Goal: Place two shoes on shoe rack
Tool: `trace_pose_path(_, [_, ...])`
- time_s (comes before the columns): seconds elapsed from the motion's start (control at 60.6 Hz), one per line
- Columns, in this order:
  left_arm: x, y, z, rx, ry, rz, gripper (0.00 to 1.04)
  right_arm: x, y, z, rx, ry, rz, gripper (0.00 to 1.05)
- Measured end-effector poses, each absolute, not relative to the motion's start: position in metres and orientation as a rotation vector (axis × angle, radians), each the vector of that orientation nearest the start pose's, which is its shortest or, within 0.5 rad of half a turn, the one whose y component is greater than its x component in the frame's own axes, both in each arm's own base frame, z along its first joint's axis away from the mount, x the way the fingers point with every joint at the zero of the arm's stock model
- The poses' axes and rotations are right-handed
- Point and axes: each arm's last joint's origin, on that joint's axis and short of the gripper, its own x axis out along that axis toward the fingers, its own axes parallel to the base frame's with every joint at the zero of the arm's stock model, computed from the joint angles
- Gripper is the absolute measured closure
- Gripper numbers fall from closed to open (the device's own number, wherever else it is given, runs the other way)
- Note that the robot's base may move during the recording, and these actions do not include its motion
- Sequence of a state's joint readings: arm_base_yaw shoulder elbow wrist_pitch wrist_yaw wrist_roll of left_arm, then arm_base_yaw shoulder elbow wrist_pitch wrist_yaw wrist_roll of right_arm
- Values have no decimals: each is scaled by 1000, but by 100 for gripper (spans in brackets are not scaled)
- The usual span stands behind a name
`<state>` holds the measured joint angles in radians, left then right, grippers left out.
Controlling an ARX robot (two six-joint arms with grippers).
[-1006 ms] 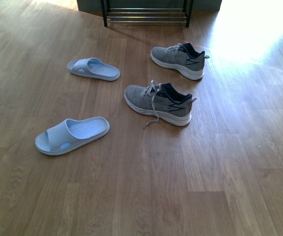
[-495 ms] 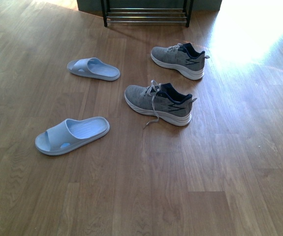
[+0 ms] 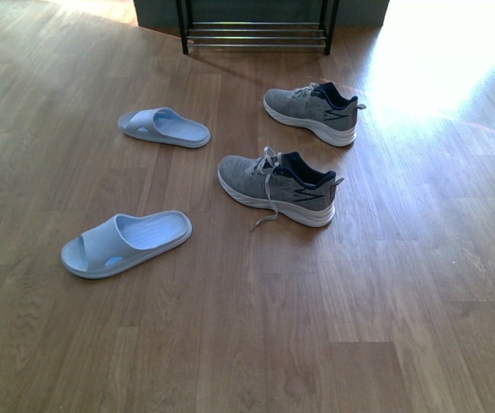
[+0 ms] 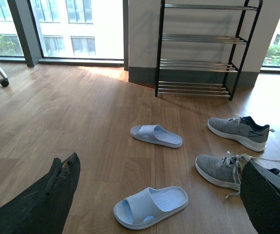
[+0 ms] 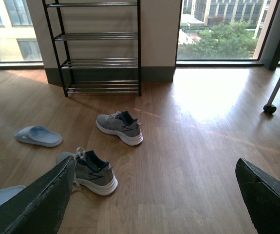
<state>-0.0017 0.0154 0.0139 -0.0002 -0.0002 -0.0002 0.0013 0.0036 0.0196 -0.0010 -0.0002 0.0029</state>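
The left claw (image 4: 159,163) and right claw (image 5: 154,162) are gaping empty. The near sneaker (image 3: 277,185) and far sneaker (image 3: 310,107) are lying crosswise before the rack (image 3: 256,36), ahead of both claws, probably closer to the right one.

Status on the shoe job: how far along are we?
Done: nothing. The shoe rack holds no shoes. The near sneaker and far sneaker both sit on the floor. In hand: nothing, since the left claw and right claw are open and empty. Left: pick and place both.
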Motion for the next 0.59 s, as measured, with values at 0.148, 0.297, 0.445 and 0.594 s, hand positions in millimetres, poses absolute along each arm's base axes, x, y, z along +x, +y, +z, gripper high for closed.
trace_pose_path(0.148, [98, 0, 167, 0, 2, -2, 9, 97, 0, 170, 3, -15, 2, 9])
trace_pose_path(0.297, [98, 0, 167, 0, 2, -2, 9, 97, 0, 170, 3, -15, 2, 9])
trace_pose_path(0.445, [98, 0, 167, 0, 1, -2, 9, 97, 0, 170, 2, -15, 2, 9])
trace_pose_path(0.594, [98, 0, 167, 0, 2, -2, 9, 97, 0, 170, 3, -15, 2, 9])
